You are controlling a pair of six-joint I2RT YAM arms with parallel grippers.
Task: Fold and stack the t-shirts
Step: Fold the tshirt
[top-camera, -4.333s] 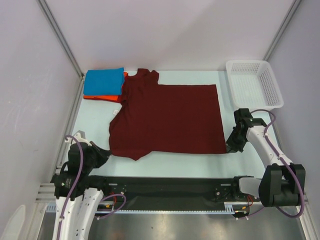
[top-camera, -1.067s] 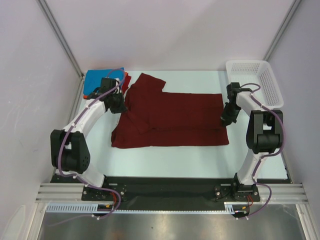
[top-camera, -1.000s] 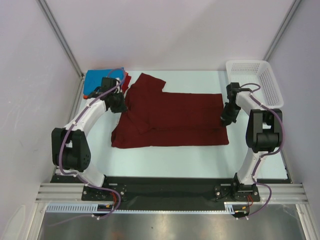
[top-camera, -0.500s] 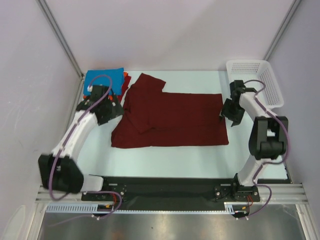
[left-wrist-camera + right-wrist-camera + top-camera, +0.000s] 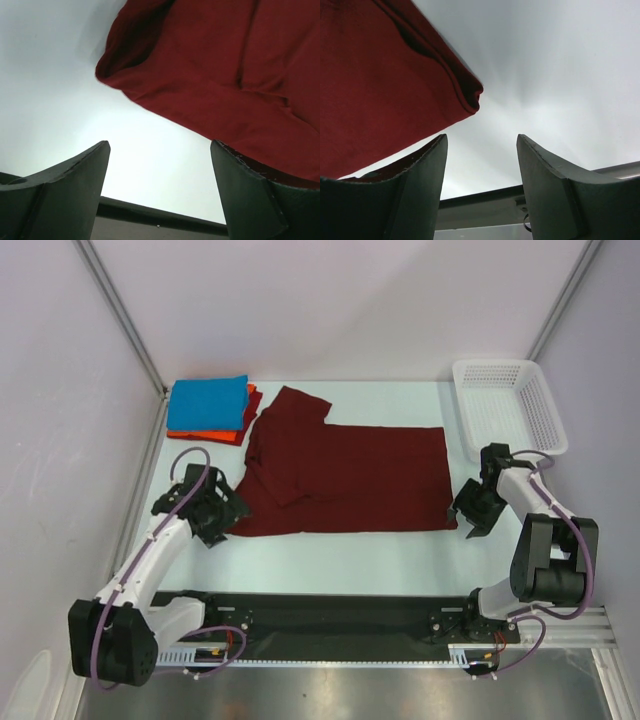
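Observation:
The dark maroon t-shirt (image 5: 345,475) lies flat in the middle of the table, its front half folded back over itself, one sleeve (image 5: 295,405) poking out at the back left. A bright blue t-shirt (image 5: 207,402) sits folded on an orange-red t-shirt (image 5: 205,434) at the back left. My left gripper (image 5: 222,520) stands open beside the maroon shirt's front left corner (image 5: 107,75), holding nothing. My right gripper (image 5: 466,515) stands open at the front right corner (image 5: 472,97), also holding nothing. Both wrist views show bare table between the fingers.
A white mesh basket (image 5: 505,405) stands at the back right, just behind the right arm. Grey walls with metal rails close off the left, back and right. A black rail (image 5: 330,610) runs along the near edge between the arm bases.
Both grippers let go of the folded-over cloth at the back, opened, and drew toward the near edge. They now sit at the maroon shirt's front corners. The shirt stays folded in half.

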